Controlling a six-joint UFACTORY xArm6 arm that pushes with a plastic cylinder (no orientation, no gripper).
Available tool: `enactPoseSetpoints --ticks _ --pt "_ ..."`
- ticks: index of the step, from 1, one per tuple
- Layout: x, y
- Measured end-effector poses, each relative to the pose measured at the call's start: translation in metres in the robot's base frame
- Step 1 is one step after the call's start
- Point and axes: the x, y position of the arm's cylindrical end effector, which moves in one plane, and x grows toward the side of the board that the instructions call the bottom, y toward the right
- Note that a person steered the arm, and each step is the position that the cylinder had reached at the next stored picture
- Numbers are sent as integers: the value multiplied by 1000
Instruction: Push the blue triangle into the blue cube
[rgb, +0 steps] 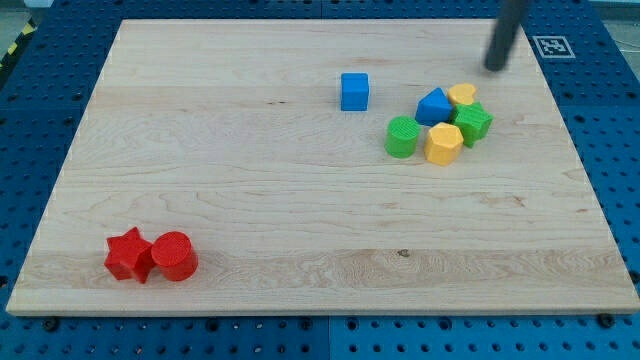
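The blue triangle (433, 106) lies at the view's upper right, in a tight cluster of blocks. The blue cube (354, 91) stands apart, to the left of the triangle and slightly higher. My tip (493, 68) is at the view's upper right, above and to the right of the cluster, touching no block.
Around the triangle are a green cylinder (402, 137), a yellow hexagon (443, 144), a green block (473, 123) and a yellow block (462, 95). A red star (129, 255) and a red cylinder (174, 256) sit at the lower left. The wooden board (250, 180) has edges all round.
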Motion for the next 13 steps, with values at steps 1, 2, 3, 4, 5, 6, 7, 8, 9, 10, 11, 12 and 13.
enactPoseSetpoints --ticks 1,2,3,4,5,6,7,8,9,10,11,12,13 --pt "80 30" --pt "108 24" --pt "107 -6" --pt "100 -53" --pt "91 -102" --pt "79 -136" --pt "75 -110" --pt "68 -115" --pt "38 -140" --pt "24 -148" --pt "41 -148" --pt "49 -158" --pt "25 -181"
